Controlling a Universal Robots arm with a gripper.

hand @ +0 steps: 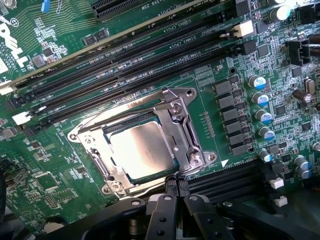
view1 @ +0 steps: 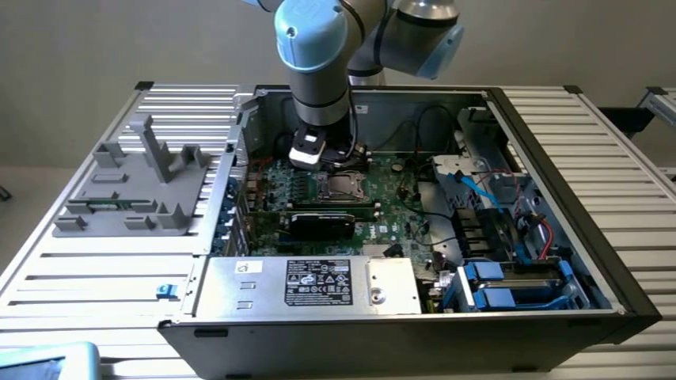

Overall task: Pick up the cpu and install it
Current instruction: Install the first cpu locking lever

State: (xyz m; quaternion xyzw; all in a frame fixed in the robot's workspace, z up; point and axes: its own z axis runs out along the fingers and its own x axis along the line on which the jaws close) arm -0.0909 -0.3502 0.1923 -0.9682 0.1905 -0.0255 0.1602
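The cpu [hand: 145,150], a small square chip with a shiny silver top, lies flat inside the metal socket frame [hand: 182,127] on the green motherboard [hand: 75,165]. My gripper [hand: 175,182] is shut with nothing between its black fingers. Its tips sit together at the edge of the socket frame, right beside the chip's rim. In the exterior view the gripper [view1: 328,165] hangs inside the open computer case [view1: 549,198], just above the socket and the cpu [view1: 340,188].
Black memory slots [hand: 140,55] run beside the socket, and capacitors [hand: 260,100] stand on its other side. A grey plastic fixture [view1: 138,186] with upright posts stands at the exterior view's left. The power supply [view1: 317,285], a black card [view1: 322,222] and cables [view1: 496,214] crowd the case.
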